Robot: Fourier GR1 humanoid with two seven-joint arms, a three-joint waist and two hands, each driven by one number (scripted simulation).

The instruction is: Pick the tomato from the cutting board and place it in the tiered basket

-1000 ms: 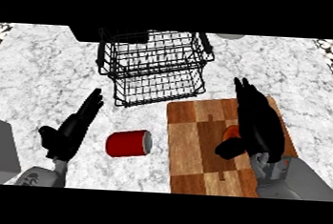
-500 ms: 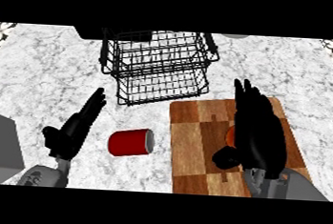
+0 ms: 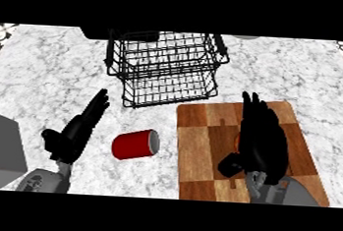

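At far left we see the left hand (image 3: pixel 75 132) resting over the marble counter (image 3: pixel 46 71), fingers straight and holding nothing. Just right of it a red can (image 3: pixel 134 144) lies on its side. Farther back stands the wire basket (image 3: pixel 164 68) (black, tiered). On the board (image 3: pixel 201 148) our right hand (image 3: pixel 260 142) covers the tomato (image 3: pixel 236 140); we cannot tell whether its fingers have closed.

One tiered basket (image 3: pixel 166 63), one cutting board (image 3: pixel 202 139), one red can (image 3: pixel 134 144), two hands.
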